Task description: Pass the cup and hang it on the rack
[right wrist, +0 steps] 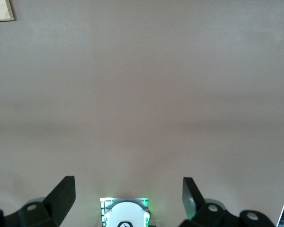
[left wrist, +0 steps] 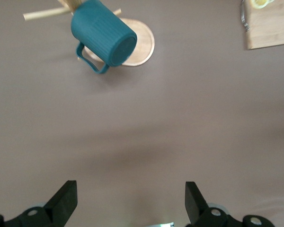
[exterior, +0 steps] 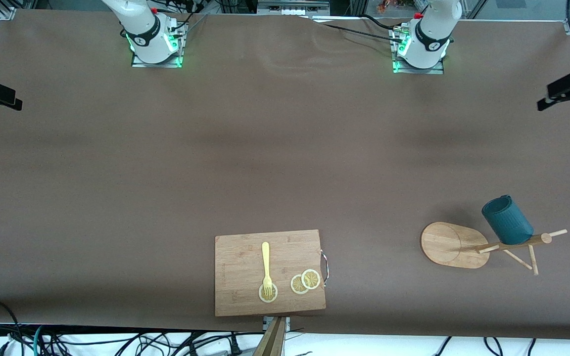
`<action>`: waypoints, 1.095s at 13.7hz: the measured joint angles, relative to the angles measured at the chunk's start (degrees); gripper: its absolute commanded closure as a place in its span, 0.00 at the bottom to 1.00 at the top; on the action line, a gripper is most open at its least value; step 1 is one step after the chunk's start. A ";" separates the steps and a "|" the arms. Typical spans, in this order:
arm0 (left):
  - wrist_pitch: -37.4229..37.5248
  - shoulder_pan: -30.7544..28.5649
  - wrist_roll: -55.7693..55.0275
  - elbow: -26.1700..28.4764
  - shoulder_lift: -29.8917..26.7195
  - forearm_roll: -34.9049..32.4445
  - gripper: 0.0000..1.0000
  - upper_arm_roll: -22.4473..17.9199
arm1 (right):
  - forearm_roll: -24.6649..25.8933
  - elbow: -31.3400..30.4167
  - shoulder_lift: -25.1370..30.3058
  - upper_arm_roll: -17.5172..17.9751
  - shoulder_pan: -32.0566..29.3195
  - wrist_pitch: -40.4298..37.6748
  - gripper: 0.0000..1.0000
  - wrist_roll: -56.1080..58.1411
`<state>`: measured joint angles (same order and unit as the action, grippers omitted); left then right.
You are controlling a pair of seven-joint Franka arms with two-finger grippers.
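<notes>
Cup [exterior: 506,220] hangs on the bamboo rack [exterior: 453,244] toward the left arm's end of the table, past a cutting board [exterior: 240,296]. In the left wrist view, the left gripper [left wrist: 131,203] gapes wide, well apart from the cup [left wrist: 103,39]. In the right wrist view, the right gripper [right wrist: 128,198] spreads wide over bare table.

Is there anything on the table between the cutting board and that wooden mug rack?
No. In the front view, only bare brown table lies between the cutting board and the rack, where the cup hangs.

even, diffuse overhead light; soft shadows on the table [exterior: 285,148]; wrist views slightly soft.
</notes>
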<state>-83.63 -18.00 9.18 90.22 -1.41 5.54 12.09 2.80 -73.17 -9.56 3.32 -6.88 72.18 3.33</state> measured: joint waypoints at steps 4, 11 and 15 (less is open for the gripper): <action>0.12 10.96 -12.03 1.09 -0.42 -3.35 0.00 -2.57 | 0.00 0.00 0.00 -0.03 -0.01 0.01 0.00 0.00; -10.92 12.41 -11.64 8.51 -2.63 -3.49 0.00 -6.45 | 0.00 0.00 0.00 -0.09 -0.01 0.01 0.00 0.00; -11.09 12.38 -7.98 8.52 -3.52 -3.49 0.00 -8.55 | 0.00 0.00 0.00 -0.10 -0.01 0.01 0.00 0.00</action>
<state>-94.72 -5.62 1.20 98.74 -4.93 2.05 3.54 2.80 -73.18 -9.56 3.22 -6.90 72.19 3.33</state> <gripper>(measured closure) 0.000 0.000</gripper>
